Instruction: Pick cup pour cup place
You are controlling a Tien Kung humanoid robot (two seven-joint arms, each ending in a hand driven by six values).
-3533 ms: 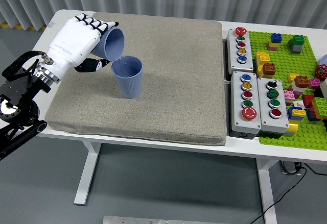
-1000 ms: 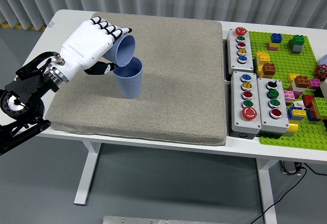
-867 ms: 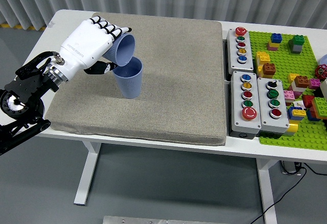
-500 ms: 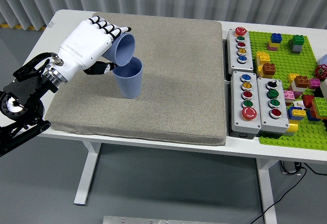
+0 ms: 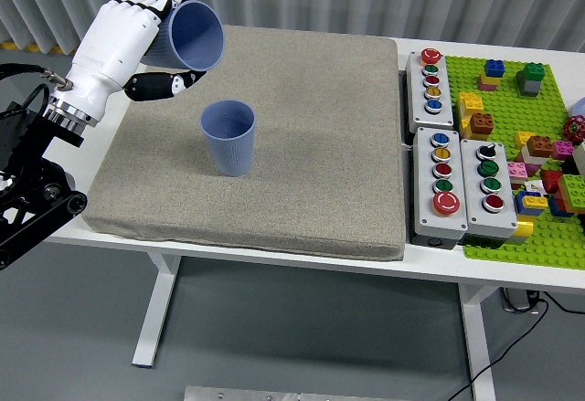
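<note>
A blue cup [image 5: 228, 136] is standing upright on the grey mat [image 5: 311, 118], well clear of the left hand [image 5: 119, 40]. Further back, that hand is gripping a second cup [image 5: 190, 37] tilted on its side, fingers [image 5: 151, 1] wrapping over its top, thumb [image 5: 163, 84] lying beneath it.

bright, even overhead light; soft faint shadows, sharp focus, no glare or blur.

A robotics test lab: push-button control boxes [image 5: 454, 181] and a green brick baseplate [image 5: 539, 227] on a white table [image 5: 274, 259].
</note>
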